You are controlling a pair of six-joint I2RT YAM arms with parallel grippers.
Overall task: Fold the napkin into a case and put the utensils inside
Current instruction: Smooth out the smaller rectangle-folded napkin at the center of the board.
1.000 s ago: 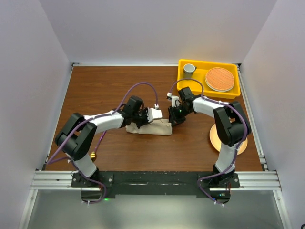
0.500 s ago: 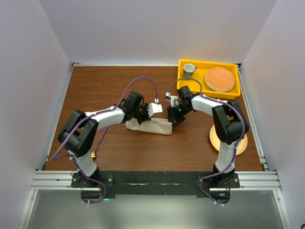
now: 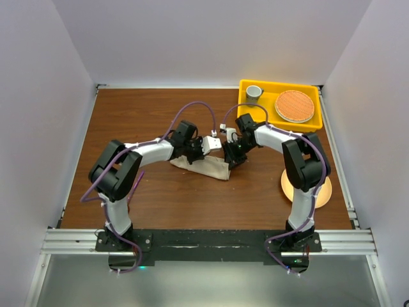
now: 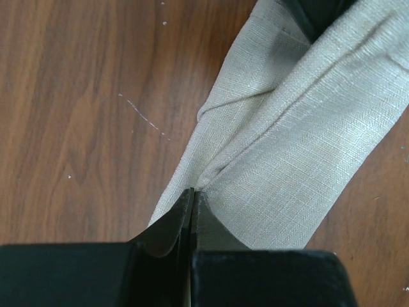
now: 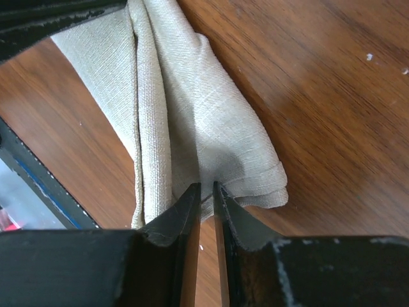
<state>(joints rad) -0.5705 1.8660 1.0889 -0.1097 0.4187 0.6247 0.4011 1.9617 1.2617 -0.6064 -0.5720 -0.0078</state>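
Napkin (image 3: 208, 169) sits mid-table, already a narrow strip running from nine o'clock to three o'clock in the overhead view, with both arms crowded over its far edge. The left gripper (image 4: 192, 199) is clamped tight, and the long crease of the cloth runs straight into its tips, so it has a pinch of the fold. The right gripper (image 5: 206, 195) is at the three o'clock end, jaws a sliver apart and astride the stacked layers. Whether it truly grips them I can't tell.

Here's the danger as I read it. That end shows several loose layers fanned at the corner. If the right side has little or no hold and the left pulls toward nine o'clock, the layers could slide and the pocket could fall open. The two wrists are very near each other over the strip, so any inward move risks a knock. A lift from one pinch alone would likely let the soft cloth droop and unroll onto the table (image 3: 140, 121).

The fork and spoon I can't find in any view, and the plate (image 3: 323, 192) lies well apart at four o'clock, partly behind the right arm
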